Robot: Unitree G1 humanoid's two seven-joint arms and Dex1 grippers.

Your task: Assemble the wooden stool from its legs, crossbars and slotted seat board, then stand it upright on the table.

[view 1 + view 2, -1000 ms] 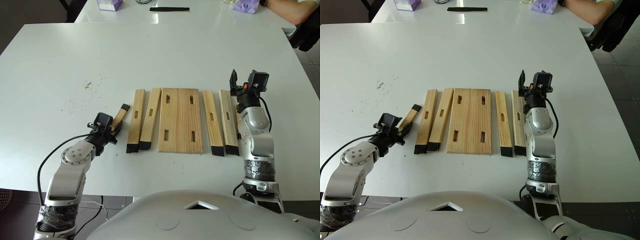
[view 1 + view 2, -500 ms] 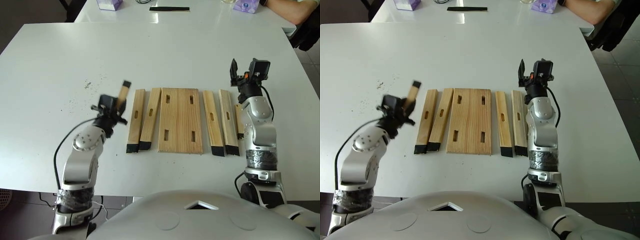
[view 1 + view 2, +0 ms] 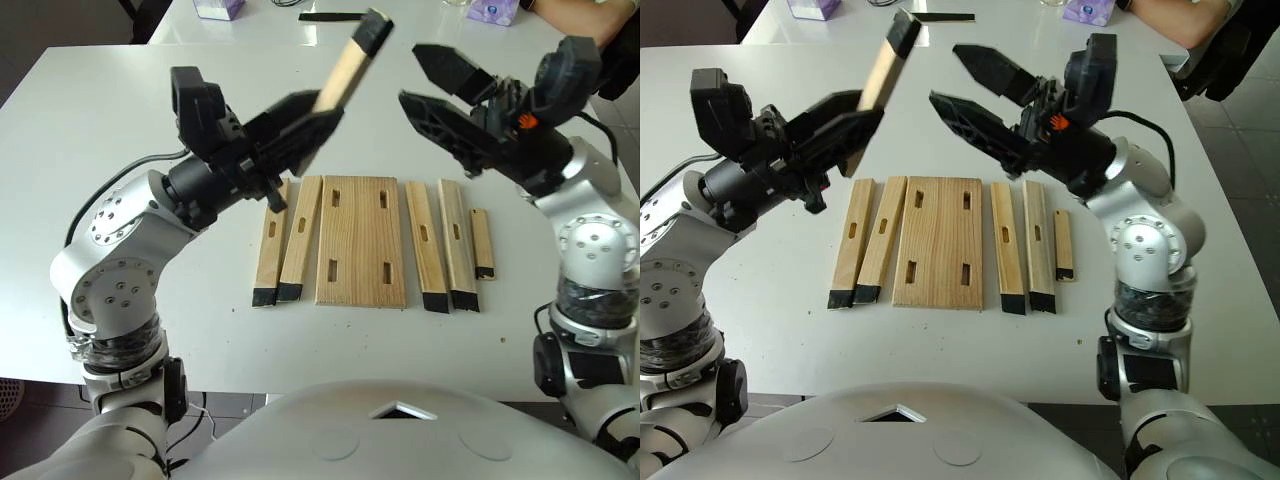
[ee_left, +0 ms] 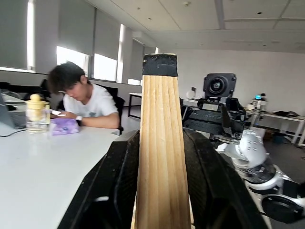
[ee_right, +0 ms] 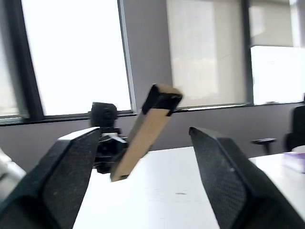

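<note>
My left gripper (image 3: 318, 112) is shut on a short wooden crossbar (image 3: 350, 62) with a black tip, held up high and tilted above the table. Opposite it my right gripper (image 3: 409, 73) is open, its fingertips a little to the right of the crossbar's black end. In the left wrist view the crossbar (image 4: 160, 143) stands between the two fingers (image 4: 121, 181). Flat on the white table (image 3: 120, 130) lies the slotted seat board (image 3: 361, 240), with two legs (image 3: 285, 240) on its left and two legs (image 3: 440, 245) on its right. A second short crossbar (image 3: 482, 243) lies at the far right.
Dark specks (image 3: 175, 170) mark the table left of the parts. On a further table behind are purple packs (image 3: 220, 8) and a black strip (image 3: 338, 17). A person's arm (image 3: 580, 15) rests at the far right corner.
My left arm has lifted the crossbar from low by the left legs to high over the seat board. My right arm has risen and swung inward, uncovering the second crossbar on the table.
</note>
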